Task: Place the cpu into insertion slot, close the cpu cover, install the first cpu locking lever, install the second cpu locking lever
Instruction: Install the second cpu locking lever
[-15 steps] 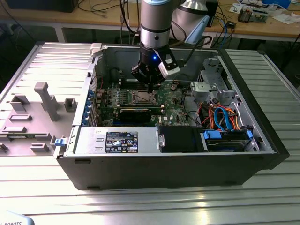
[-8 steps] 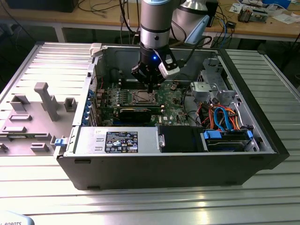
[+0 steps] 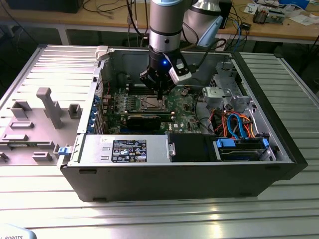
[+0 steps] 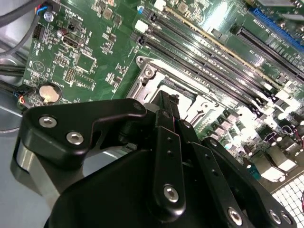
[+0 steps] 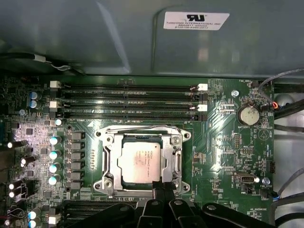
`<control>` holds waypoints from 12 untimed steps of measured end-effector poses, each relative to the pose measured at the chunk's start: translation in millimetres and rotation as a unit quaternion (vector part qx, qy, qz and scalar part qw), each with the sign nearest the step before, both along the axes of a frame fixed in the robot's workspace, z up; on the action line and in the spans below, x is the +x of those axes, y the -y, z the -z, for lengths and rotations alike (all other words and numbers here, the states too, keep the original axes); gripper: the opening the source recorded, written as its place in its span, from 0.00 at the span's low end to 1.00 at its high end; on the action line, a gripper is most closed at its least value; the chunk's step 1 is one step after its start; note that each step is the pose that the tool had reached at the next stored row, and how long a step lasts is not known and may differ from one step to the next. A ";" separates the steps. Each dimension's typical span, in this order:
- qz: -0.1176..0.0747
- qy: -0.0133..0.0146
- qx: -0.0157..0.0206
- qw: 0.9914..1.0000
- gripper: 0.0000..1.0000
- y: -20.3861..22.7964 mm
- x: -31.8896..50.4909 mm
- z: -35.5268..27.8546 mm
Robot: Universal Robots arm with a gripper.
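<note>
Silvery-grey square cpu [image 5: 142, 161] sits in the metal-rimmed insertion slot [image 5: 108, 159], thin silvery cpu cover [image 5: 176, 161] down around it, on green motherboard [image 5: 223, 156] inside open grey computer case [image 3: 164, 172]. Black gripper [image 5: 159, 186] at slot's edge, fingers [image 4: 166, 111] clenched together, grasping nothing.

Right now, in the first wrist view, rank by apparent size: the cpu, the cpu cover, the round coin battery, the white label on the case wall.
Largest to smallest:
1. cpu cover
2. cpu
3. white label
4. coin battery
The label sits farther back, so its rank is unsure.
</note>
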State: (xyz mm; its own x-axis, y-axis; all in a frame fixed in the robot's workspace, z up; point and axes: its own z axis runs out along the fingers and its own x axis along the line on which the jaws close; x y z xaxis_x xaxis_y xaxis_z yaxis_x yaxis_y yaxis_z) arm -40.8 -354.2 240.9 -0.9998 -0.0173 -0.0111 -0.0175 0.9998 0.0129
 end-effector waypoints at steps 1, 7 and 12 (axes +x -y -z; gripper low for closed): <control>0.000 0.000 0.000 1.000 0.11 0.0 0.0 0.0; 0.000 0.000 0.000 1.000 0.11 0.2 0.0 -0.1; 0.000 0.000 0.000 1.000 0.11 0.2 0.0 0.0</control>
State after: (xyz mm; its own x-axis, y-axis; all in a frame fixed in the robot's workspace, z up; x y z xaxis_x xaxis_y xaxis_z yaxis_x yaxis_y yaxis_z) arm -40.8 -354.4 240.9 -0.9998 -0.0174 -0.0111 -0.0175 0.9998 0.0128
